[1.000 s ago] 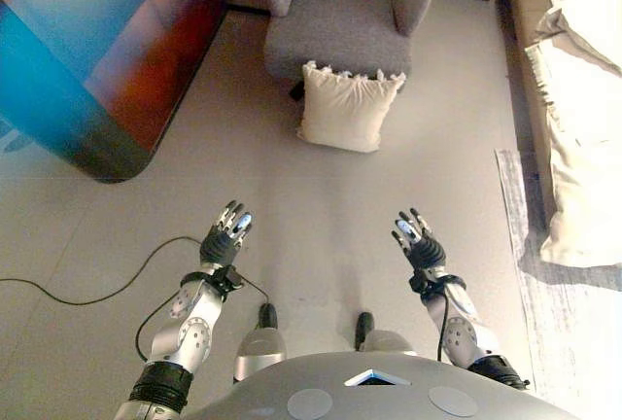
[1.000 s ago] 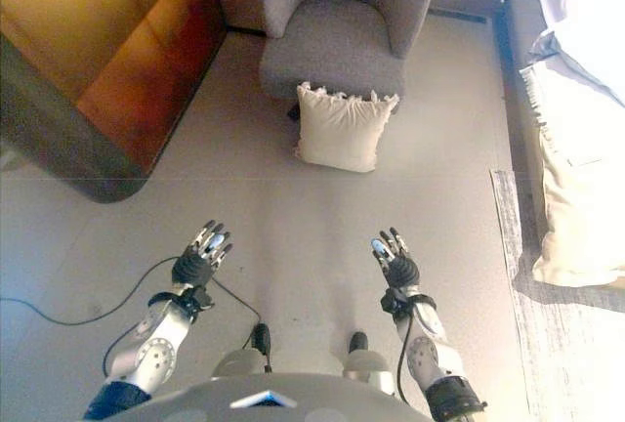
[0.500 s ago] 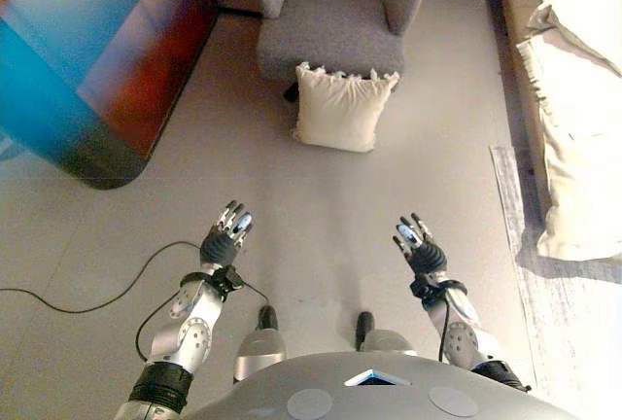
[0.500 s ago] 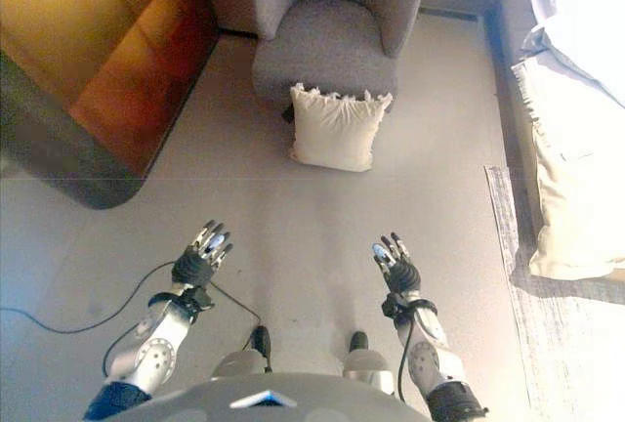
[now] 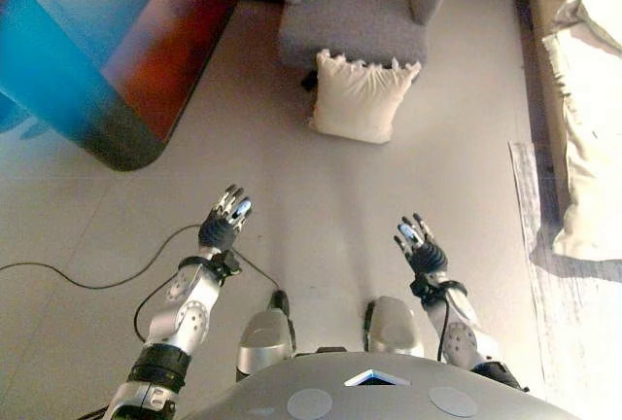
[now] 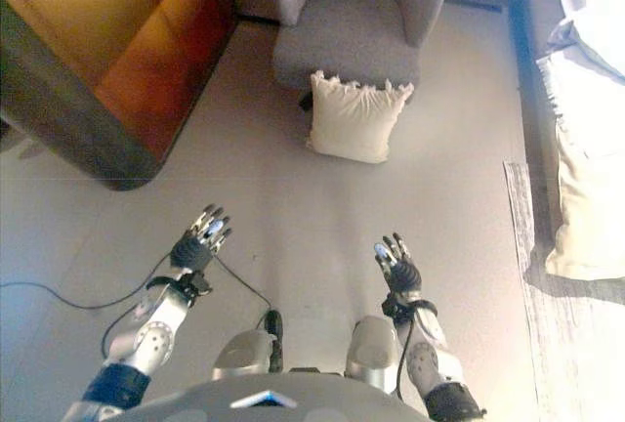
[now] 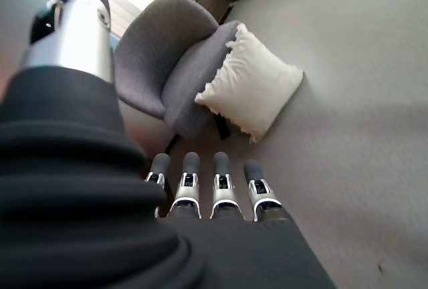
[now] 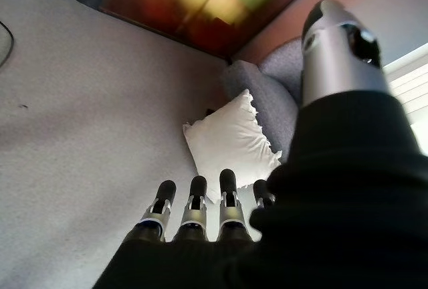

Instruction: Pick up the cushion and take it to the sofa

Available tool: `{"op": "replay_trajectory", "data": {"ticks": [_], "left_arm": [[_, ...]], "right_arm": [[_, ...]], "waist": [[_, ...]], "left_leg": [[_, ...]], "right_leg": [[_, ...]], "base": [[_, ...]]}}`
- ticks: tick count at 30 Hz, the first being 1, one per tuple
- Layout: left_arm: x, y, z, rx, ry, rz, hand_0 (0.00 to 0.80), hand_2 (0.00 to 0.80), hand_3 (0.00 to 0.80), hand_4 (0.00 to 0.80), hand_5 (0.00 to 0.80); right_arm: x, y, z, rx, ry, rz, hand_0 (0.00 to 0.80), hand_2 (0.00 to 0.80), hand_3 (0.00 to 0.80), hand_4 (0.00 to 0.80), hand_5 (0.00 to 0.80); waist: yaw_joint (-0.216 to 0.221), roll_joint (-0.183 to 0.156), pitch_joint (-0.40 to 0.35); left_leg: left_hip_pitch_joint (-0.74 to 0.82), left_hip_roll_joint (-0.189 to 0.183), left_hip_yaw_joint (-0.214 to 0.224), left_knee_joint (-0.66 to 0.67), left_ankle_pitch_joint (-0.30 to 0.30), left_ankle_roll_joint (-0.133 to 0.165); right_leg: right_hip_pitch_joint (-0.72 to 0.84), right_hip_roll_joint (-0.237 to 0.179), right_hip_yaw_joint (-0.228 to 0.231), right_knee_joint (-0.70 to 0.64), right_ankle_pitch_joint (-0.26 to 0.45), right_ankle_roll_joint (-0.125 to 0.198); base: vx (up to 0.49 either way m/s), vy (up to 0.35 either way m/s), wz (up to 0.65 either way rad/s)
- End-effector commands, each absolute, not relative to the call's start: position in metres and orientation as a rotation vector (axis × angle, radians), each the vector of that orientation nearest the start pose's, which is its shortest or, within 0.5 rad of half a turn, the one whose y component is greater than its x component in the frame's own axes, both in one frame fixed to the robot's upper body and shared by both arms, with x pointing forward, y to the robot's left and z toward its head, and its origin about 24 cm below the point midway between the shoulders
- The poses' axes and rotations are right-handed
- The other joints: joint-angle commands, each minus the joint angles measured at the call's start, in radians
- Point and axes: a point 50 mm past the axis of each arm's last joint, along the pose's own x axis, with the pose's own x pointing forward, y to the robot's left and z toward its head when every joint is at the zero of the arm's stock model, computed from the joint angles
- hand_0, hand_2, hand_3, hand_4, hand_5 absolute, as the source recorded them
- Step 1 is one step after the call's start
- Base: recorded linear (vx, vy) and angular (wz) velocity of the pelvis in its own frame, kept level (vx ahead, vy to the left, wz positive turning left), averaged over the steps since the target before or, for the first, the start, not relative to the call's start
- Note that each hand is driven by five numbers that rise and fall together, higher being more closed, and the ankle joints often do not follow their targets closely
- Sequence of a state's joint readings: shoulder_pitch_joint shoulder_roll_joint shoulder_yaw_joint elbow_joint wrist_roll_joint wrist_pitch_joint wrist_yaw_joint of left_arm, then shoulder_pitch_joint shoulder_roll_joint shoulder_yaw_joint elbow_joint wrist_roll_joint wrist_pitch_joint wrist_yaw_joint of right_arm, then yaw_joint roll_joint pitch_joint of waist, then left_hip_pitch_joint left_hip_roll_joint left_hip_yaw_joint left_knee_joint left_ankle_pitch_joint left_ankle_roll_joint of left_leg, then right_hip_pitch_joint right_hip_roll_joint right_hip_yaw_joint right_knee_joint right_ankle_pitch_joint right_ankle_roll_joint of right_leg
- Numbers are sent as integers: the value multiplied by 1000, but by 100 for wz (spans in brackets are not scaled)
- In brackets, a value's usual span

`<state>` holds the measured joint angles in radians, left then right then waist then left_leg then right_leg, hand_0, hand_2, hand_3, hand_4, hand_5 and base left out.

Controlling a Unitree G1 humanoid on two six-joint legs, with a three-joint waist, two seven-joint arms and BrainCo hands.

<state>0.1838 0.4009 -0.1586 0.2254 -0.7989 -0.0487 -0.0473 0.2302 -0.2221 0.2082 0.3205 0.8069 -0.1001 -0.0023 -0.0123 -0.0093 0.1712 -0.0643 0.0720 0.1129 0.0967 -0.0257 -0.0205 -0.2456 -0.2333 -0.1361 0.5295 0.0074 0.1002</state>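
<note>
cream cushion (image 5: 362,97) leans on grey armchair (image 5: 362,12); no writing legible

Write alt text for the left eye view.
A cream cushion leans against a grey armchair on the floor ahead. The left hand and right hand are both open and empty, well short of it. A pale sofa runs along the right edge.

Grey floor (image 5: 321,206): cream cushion (image 5: 362,96) standing on it, leaning against front of grey armchair (image 5: 362,12). Rug edge (image 5: 559,274) and sofa (image 5: 544,12) right of armchair.
</note>
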Motion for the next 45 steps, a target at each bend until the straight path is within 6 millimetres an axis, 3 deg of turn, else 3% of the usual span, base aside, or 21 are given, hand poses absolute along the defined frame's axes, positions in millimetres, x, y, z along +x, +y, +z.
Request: {"op": "replay_trajectory", "data": {"ticks": [1,2,5,9,11,13,15,18,20,21,22,25,27,28,31,33,36,39,42,44,45], "left_arm": [[191,220,-24,-381,333,-2,0,0,0,0,0],[192,218,-25,-380,333,-16,0,0,0,0,0],[190,213,-28,-379,346,-41,0,0,0,0,0],[182,210,-35,-371,373,-49,0,0,0,0,0],[179,210,-39,-370,383,-34,0,0,0,0,0],[175,212,-43,-402,392,12,0,0,0,0,0],[171,214,-45,-446,399,40,0,0,0,0,0],[172,213,-42,-470,383,35,0,0,0,0,0],[179,207,-40,-481,372,31,0,0,0,0,0],[184,202,-37,-487,366,18,0,0,0,0,0],[188,198,-34,-487,362,8,0,0,0,0,0],[194,194,-30,-473,356,-5,0,0,0,0,0],[197,194,-26,-472,348,-10,0,0,0,0,0],[199,193,-25,-474,339,-14,0,0,0,0,0],[200,189,-24,-487,325,-22,0,0,0,0,0],[198,188,-28,-497,330,-23,0,0,0,0,0],[196,187,-32,-515,336,-38,0,0,0,0,0],[189,185,-36,-516,345,-34,0,0,0,0,0],[186,186,-39,-522,351,-17,0,0,0,0,0],[189,187,-38,-523,344,-17,0,0,0,0,0],[190,188,-36,-520,338,-15,0,0,0,0,0]], "right_arm": [[173,-183,-55,586,381,-118,0,0,0,0,0],[171,-186,-57,588,378,-123,0,0,0,0,0],[169,-192,-59,588,385,-143,0,0,0,0,0],[171,-192,-60,597,396,-147,0,0,0,0,0],[173,-191,-62,585,412,-140,0,0,0,0,0],[176,-190,-62,557,432,-126,0,0,0,0,0],[178,-190,-58,512,427,-98,0,0,0,0,0],[182,-197,-50,468,408,-66,0,0,0,0,0],[184,-202,-50,442,409,-71,0,0,0,0,0],[185,-205,-50,435,401,-85,0,0,0,0,0],[186,-206,-50,439,388,-91,0,0,0,0,0],[189,-205,-47,467,362,-92,0,0,0,0,0],[188,-205,-47,471,362,-107,0,0,0,0,0],[185,-205,-48,474,365,-117,0,0,0,0,0],[181,-201,-50,477,369,-128,0,0,0,0,0],[175,-201,-56,500,381,-152,0,0,0,0,0],[166,-206,-63,513,409,-190,0,0,0,0,0],[160,-209,-64,486,416,-170,0,0,0,0,0],[160,-209,-62,476,416,-146,0,0,0,0,0],[161,-208,-61,480,421,-137,0,0,0,0,0],[161,-206,-61,481,425,-128,0,0,0,0,0]], "waist": [[-51,-29,-37],[-72,-47,-40],[-97,-39,-48],[-96,-50,-53],[-93,-52,-63],[-98,-46,-79],[-106,-28,-94],[-113,-21,-117],[-110,-31,-124],[-96,-40,-117],[-83,-57,-111],[-58,-56,-90],[-46,-39,-82],[-33,-24,-79],[6,1,-67],[27,-3,-59],[33,-1,-59],[43,14,-58],[43,25,-54],[45,21,-51],[46,14,-54]], "left_leg": [[79,-104,-1,57,-157,47],[93,-123,-26,60,-184,41],[126,-114,-62,61,-218,31],[177,-89,-73,87,-279,19],[189,-63,-64,115,-269,9],[225,-1,-54,144,-205,-20],[245,61,-62,183,-72,-52],[216,96,-70,324,85,-82],[146,92,-55,457,123,-87],[51,113,-29,532,125,-81],[-13,105,-18,549,107,-66],[-42,103,2,408,98,-57],[-53,85,4,248,124,-62],[-77,63,-18,152,140,-67],[-157,7,-92,-56,186,-77],[-222,-16,-84,-140,203,-77],[-256,7,-28,-162,222,-81],[-311,45,-47,-184,245,-96],[-308,69,-22,-184,255,-97],[-297,71,-9,-141,237,-82],[-292,64,-4,-117,190,-63]], "right_leg": [[-17,-26,53,-240,181,69],[-39,-39,91,-415,211,90],[-57,-49,126,-609,272,111],[-78,-68,86,-565,303,109],[-65,-67,61,-543,276,106],[-63,-34,73,-478,253,98],[-57,28,108,-409,192,74],[-5,109,123,-419,129,12],[40,132,113,-439,110,-27],[83,136,85,-441,81,-53],[108,125,71,-444,70,-58],[157,126,32,-433,22,-49],[184,139,36,-430,-7,-36],[199,151,43,-431,-23,-29],[253,191,113,-454,-50,-25],[310,212,163,-478,-70,-31],[354,216,143,-482,-102,-37],[381,228,137,-452,-165,-51],[394,238,141,-409,-216,-56],[403,228,139,-374,-242,-51],[401,212,132,-351,-244,-40]], "base": [[416,-249,-7],[388,-220,-2],[447,-196,30],[454,-264,39],[419,-272,6],[466,-314,1],[425,-289,-11],[412,-294,-18],[310,-258,-24],[263,-244,-20],[250,-206,-19],[213,-31,-32],[228,90,-27],[242,114,-2],[293,93,2],[341,44,-11],[359,42,-27],[453,80,-23],[400,115,-34],[489,183,-19],[509,211,-9]]}}
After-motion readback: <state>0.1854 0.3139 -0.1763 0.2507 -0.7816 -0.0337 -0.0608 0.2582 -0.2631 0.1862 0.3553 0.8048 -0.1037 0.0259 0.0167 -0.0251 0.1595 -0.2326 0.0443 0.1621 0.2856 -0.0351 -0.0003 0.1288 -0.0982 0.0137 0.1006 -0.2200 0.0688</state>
